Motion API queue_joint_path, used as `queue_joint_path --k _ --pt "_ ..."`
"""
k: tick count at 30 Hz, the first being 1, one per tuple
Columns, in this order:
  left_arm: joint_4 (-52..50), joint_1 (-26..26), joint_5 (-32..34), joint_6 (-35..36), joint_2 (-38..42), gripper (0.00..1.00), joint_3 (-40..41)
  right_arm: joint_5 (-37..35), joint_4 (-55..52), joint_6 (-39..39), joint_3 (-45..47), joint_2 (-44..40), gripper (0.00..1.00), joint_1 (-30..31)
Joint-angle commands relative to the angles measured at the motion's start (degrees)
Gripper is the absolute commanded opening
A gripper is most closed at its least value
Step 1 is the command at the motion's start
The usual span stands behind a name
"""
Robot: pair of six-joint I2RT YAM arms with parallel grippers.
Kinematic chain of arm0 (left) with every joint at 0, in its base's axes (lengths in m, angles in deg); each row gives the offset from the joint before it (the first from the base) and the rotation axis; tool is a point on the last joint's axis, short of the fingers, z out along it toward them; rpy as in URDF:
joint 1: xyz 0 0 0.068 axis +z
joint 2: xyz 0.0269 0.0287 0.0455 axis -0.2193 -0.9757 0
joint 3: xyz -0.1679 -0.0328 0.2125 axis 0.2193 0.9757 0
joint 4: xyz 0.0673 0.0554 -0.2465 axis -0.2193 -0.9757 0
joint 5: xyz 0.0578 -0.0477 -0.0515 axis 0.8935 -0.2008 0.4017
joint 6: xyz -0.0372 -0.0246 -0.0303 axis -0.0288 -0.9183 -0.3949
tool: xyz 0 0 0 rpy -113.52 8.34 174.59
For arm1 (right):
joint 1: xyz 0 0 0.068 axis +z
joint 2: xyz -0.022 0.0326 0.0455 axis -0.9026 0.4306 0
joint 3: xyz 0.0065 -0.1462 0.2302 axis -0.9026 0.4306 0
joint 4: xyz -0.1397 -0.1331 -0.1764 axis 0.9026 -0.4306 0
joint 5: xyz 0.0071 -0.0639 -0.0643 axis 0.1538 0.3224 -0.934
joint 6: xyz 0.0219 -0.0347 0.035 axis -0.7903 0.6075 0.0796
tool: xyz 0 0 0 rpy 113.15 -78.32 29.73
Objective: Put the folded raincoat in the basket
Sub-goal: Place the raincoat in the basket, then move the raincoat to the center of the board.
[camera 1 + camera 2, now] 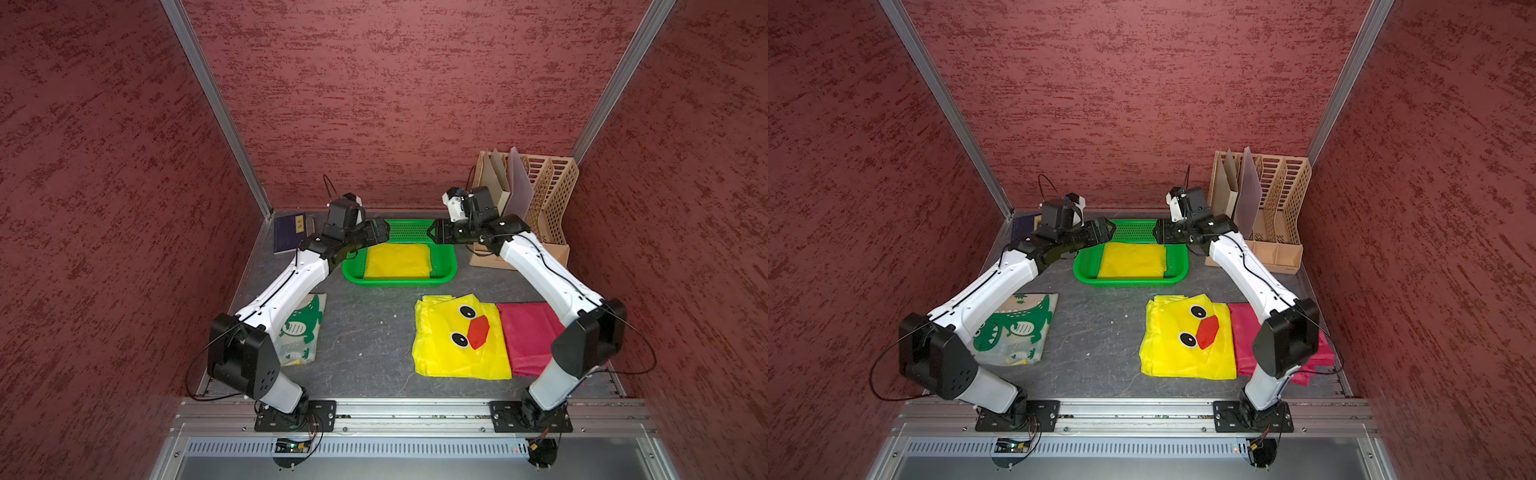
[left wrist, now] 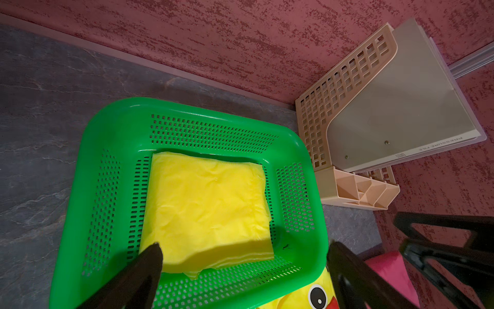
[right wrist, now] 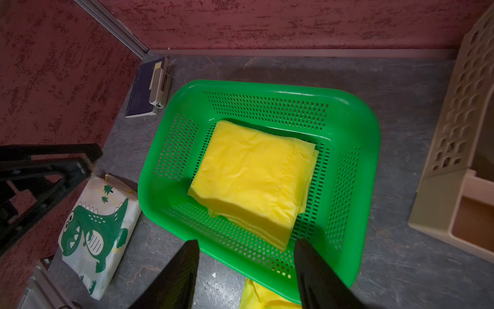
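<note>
1. The folded raincoat [image 1: 397, 259] [image 1: 1133, 259] is a flat yellow square lying inside the basket [image 1: 399, 283] [image 1: 1129, 281], just below the middle of the frame in both top views. It covers most of the mesh floor, and a strip of mesh is bare along the far side.
2. Both wrist views show the raincoat [image 2: 205, 208] [image 3: 254, 182] resting on the basket floor with its layered edges visible. Nothing is touching it.
3. The basket [image 2: 72, 214] [image 3: 371, 149] is bright green and shallow and sits flat on the grey table [image 1: 365, 332].
4. The left gripper [image 1: 384, 232] [image 2: 243, 244] hangs over the basket's left rim. Its jaws are spread wide and hold nothing.
5. The right gripper [image 1: 434, 232] [image 3: 246, 240] hangs over the basket's right rim, facing the left one. Its jaws are also apart and empty.
6. Below the basket, right of centre, lies a yellow duck-face raincoat [image 1: 461, 336]. A pink cloth [image 1: 525, 332] lies against its right side, partly under the right arm.
7. At lower left a dinosaur-print bag [image 1: 301, 328] lies partly under the left arm.
8. A dark notebook [image 1: 289, 232] lies left of the basket by the back corner.
9. A beige file rack [image 1: 540, 195] stands at the right, against the back wall.
</note>
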Motion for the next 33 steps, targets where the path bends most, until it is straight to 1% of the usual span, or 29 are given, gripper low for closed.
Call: queue_joint_path --k 1,4,7,11,14,20,22,26,29,33 --pt "3.6 0.5 -0.4 -2.9 3.0 1.00 5.9 -2.6 2.2 0.5 7.0 -6.0 0.62 -0.4" --pt "9.2 1.4 -0.8 -5.6 8.6 1.00 13.9 -2.8 3.9 0.0 14.2 -13.6 0.62 -0.3" --pt "11.2 2.3 -3.8 -6.5 12.7 1.00 18.7 -2.7 3.6 -1.0 19.7 -19.0 0.62 -0.3" --pt "4.5 1.8 -4.3 -6.8 14.3 1.00 19.2 -1.3 2.1 -3.6 25.7 -23.7 0.62 0.0" --pt "1.1 0.6 -3.9 -6.5 14.8 1.00 19.8 -1.8 1.6 -5.5 30.1 -26.7 0.61 0.8" --pt "-1.3 -3.9 1.6 -7.9 17.8 1.00 24.3 -4.0 1.1 -9.1 37.4 -31.9 0.61 3.2" --pt "-4.0 -5.7 6.3 -10.5 18.6 1.00 25.2 -4.9 0.9 -10.7 39.3 -32.7 0.61 4.1" --pt "-7.4 -8.8 9.2 -12.8 20.4 1.00 25.9 -6.1 -0.3 -13.9 41.8 -32.4 0.61 6.2" --pt "-6.8 -9.4 8.4 -11.7 20.4 1.00 26.3 -7.2 0.7 -16.5 44.7 -31.5 0.61 7.7" --pt "-7.7 -9.5 7.1 -11.0 18.2 1.00 25.9 -8.0 5.6 -20.5 50.5 -29.9 0.59 10.8"
